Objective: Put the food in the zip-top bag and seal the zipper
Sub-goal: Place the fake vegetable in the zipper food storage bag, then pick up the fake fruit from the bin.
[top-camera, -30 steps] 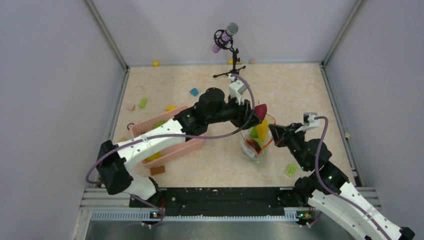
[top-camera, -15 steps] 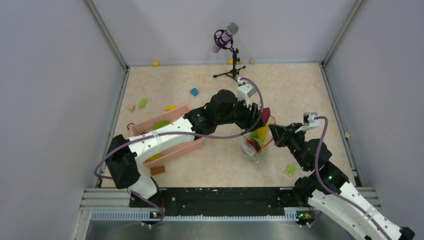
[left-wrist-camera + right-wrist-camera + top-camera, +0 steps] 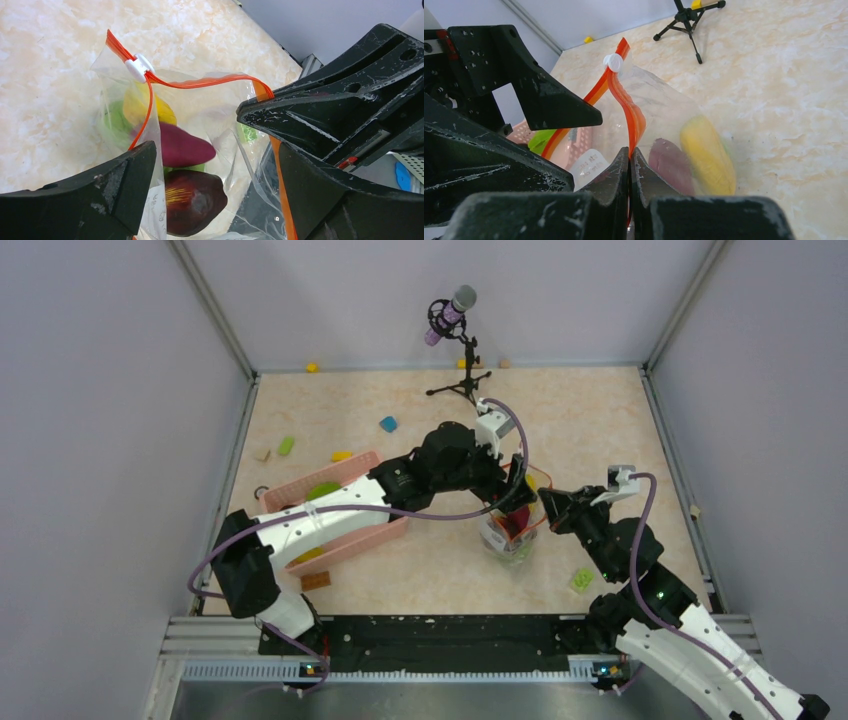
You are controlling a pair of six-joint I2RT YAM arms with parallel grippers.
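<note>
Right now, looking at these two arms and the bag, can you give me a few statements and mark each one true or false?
1. The right gripper is pinched shut on the thin orange-red zipper strip of the clear crinkly zip-top bag. True.
2. The left gripper is clamped on a maroon toy food piece. False: its jaws stand wide open and empty above the bag's mouth. The maroon toy food piece lies inside the bag.
3. The bag is zipped shut. False: its mouth gapes open, with the tiny white slider at one end.
4. A yellow banana-like toy piece is inside the bag. True.
5. The pink slotted plastic basket sits on the right arm's side of the bag. False: it sits on the left arm's side.
</note>
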